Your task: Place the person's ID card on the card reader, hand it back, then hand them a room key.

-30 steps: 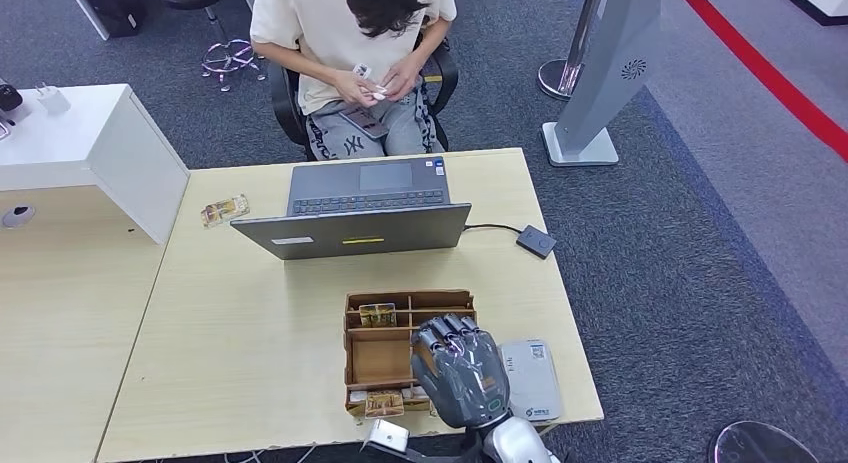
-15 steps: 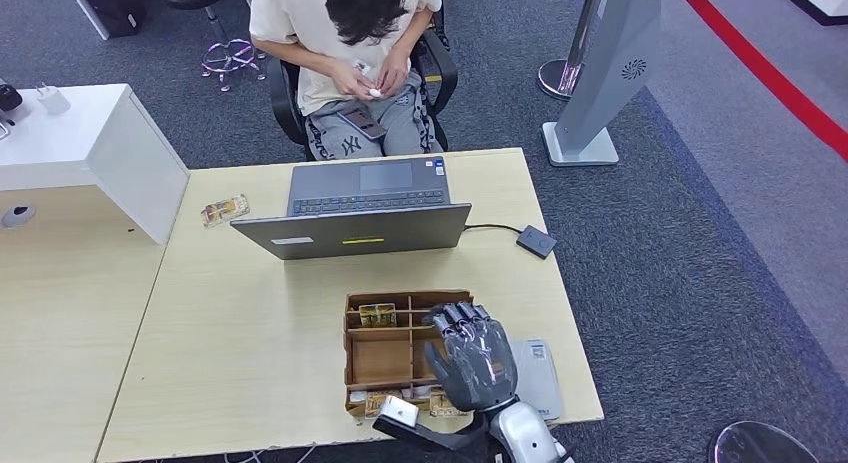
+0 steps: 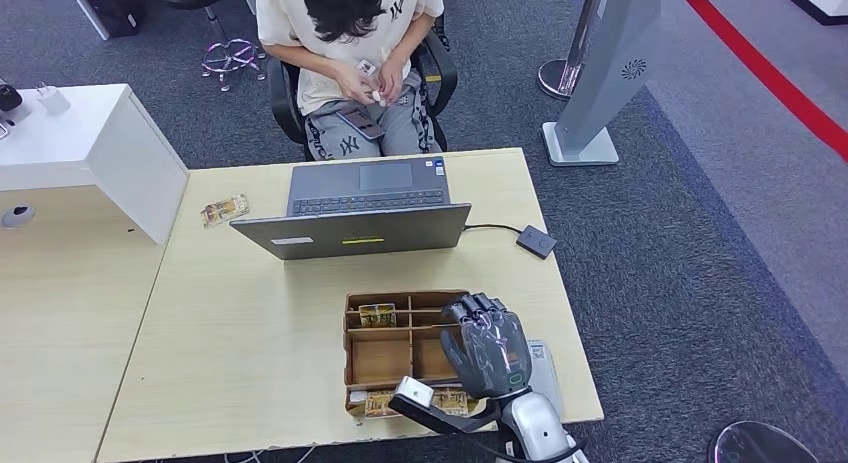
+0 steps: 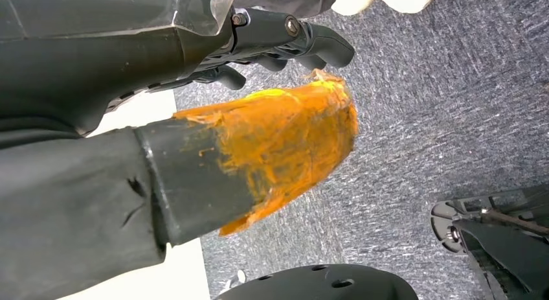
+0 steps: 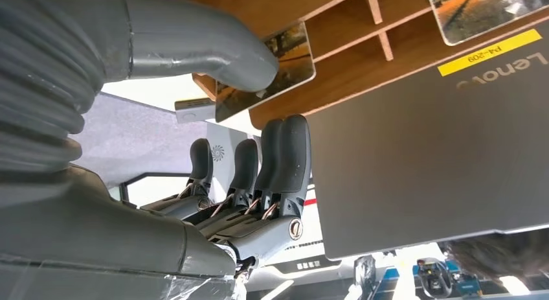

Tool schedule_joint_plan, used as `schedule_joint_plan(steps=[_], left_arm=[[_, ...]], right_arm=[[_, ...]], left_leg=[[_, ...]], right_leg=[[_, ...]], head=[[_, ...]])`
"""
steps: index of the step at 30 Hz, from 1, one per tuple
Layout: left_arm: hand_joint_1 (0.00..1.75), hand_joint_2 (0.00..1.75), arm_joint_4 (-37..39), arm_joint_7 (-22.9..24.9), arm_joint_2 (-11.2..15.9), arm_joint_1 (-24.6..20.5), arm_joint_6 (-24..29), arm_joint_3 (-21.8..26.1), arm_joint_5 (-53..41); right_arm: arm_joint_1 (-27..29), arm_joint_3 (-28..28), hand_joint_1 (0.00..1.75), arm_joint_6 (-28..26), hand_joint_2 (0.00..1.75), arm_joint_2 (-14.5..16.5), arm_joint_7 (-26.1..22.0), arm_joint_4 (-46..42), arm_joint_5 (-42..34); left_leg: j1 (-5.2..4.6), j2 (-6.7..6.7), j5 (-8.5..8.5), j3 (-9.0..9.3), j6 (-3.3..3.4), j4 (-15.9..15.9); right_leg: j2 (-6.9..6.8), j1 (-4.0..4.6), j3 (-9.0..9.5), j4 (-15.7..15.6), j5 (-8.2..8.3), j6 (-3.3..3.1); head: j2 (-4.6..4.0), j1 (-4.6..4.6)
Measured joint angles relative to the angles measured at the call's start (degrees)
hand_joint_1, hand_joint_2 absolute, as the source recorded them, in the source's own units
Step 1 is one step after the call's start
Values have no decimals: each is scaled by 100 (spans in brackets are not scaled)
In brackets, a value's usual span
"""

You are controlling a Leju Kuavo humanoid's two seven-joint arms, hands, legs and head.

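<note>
My right hand (image 3: 487, 348) hovers over the right side of a wooden organizer box (image 3: 380, 361), fingers pointing toward the laptop and holding nothing. In the right wrist view the right hand (image 5: 213, 138) has its thumb close over a picture-printed key card (image 5: 285, 63) at the box edge, with the fingers bent and apart from it. More key cards (image 3: 377, 314) sit in the box. A white flat device (image 3: 545, 378) lies beside my hand, partly hidden. A small black device (image 3: 536, 242) is cabled to the laptop. The seated person (image 3: 345, 43) fingers a small card (image 3: 366, 71). My left hand (image 4: 259, 86) hangs over carpet, holding nothing.
An open grey laptop (image 3: 362, 211) stands mid-table, screen back facing me. A small packet (image 3: 224, 209) lies at the table's far left. A white cabinet (image 3: 95, 153) adjoins the table on the left. A grey stand (image 3: 600, 73) rises on the carpet at the right.
My right hand has slid rightward and forward along the organizer box, uncovering its middle compartments and covering more of the white device. The person has shifted slightly in the chair.
</note>
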Motion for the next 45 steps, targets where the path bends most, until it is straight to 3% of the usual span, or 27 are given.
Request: schedule_joint_plan(steps=[3, 7, 15, 20, 26, 34, 37, 45], left_arm=[[0, 0, 0, 3, 2, 0, 2, 0, 10], [0, 0, 0, 2, 5, 1, 3, 0, 40], [0, 0, 0, 16, 21, 2, 4, 0, 52], [0, 0, 0, 22, 26, 3, 2, 0, 52], [0, 0, 0, 22, 26, 3, 2, 0, 52], [0, 0, 0, 20, 26, 4, 2, 0, 52], [0, 0, 0, 20, 28, 4, -1, 0, 54], [0, 0, 0, 9, 26, 7, -1, 0, 62]], right_arm=[[8, -15, 97, 2, 175, 0, 20, 46, -21], [30, -23, 112, 2, 175, 0, 44, 134, -47], [59, -23, 102, 1, 175, 0, 48, 279, -56], [57, -23, 140, -1, 175, 0, 60, 336, -69], [57, -23, 140, -1, 175, 0, 61, 340, -69], [48, -23, 169, -6, 175, 0, 96, 351, -101], [37, -25, 171, -11, 175, 0, 82, 351, -120], [160, -253, 174, -14, 175, 86, -415, -110, -279]], left_leg=[[0, 0, 0, 0, 0, 0], [0, 0, 0, 0, 0, 0], [0, 0, 0, 0, 0, 0], [0, 0, 0, 0, 0, 0], [0, 0, 0, 0, 0, 0], [0, 0, 0, 0, 0, 0], [0, 0, 0, 1, 0, 0], [0, 0, 0, 0, 0, 0]], right_leg=[[0, 0, 0, 0, 0, 0], [0, 0, 0, 0, 0, 0], [0, 0, 0, 0, 0, 0], [0, 0, 0, 0, 0, 0], [0, 0, 0, 0, 0, 0], [0, 0, 0, 0, 0, 0], [0, 0, 0, 0, 0, 0], [0, 0, 0, 0, 0, 0]], head=[[0, 0], [0, 0], [0, 1], [0, 1], [0, 1], [0, 1], [0, 1], [0, -1]])
